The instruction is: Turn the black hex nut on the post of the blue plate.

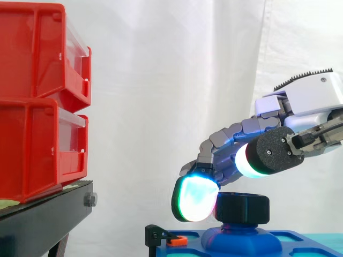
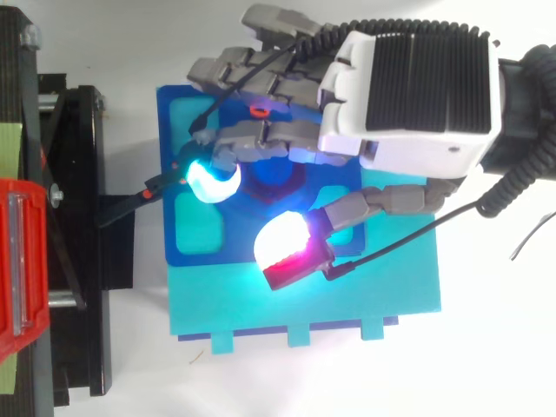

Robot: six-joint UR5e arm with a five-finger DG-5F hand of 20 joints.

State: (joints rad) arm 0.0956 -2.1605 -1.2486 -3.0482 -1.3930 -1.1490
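My hand (image 2: 408, 87) is curled round the nut (image 1: 242, 208) from its far and left sides. One cyan pad (image 1: 195, 198) lies against the nut's left edge, and the thumb (image 1: 268, 152) hangs above it, apart. The nut sits upright on the post (image 1: 241, 238) of the plate (image 2: 174, 113), which lies on a teal board (image 2: 347, 300). Red bins (image 1: 32, 107) stand well to the left.

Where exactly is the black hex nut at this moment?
In the side view the black hex nut sits low and right of centre, on the raised middle of the blue plate, just under the hand.
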